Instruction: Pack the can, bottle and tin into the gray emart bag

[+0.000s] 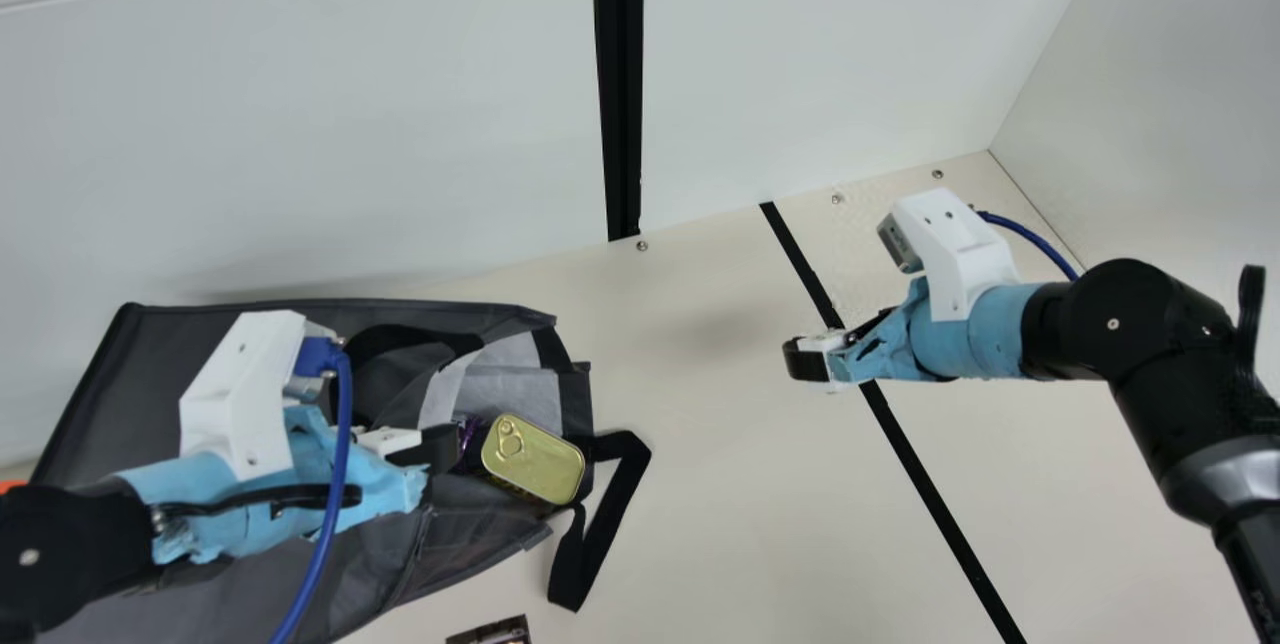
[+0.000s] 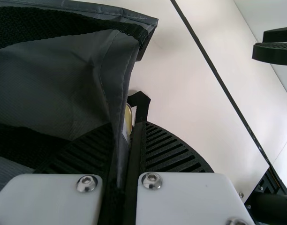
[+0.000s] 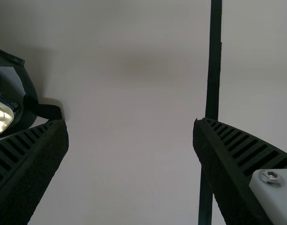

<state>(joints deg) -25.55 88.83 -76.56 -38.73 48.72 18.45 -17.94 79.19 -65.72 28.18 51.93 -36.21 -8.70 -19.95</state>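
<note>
The gray bag (image 1: 125, 379) lies on its side at the table's left, its mouth facing right. A gold tin (image 1: 535, 459) rests in the mouth, with a purple item (image 1: 468, 434) partly visible beside it; I cannot tell whether that is the can. My left gripper (image 1: 440, 449) is at the mouth, left of the tin. In the left wrist view the left gripper (image 2: 129, 129) pinches the bag's edge (image 2: 120, 89). Over bare table, right of the bag, is my right gripper (image 1: 800, 359); in its wrist view the right gripper (image 3: 131, 124) stands open, holding nothing.
A black strap (image 1: 610, 524) loops out from the bag's mouth onto the table (image 1: 720, 484). A dark printed item (image 1: 492, 630) lies at the bottom edge. White walls (image 1: 300, 124) rise behind and at the right. A black line (image 1: 930, 484) crosses the table.
</note>
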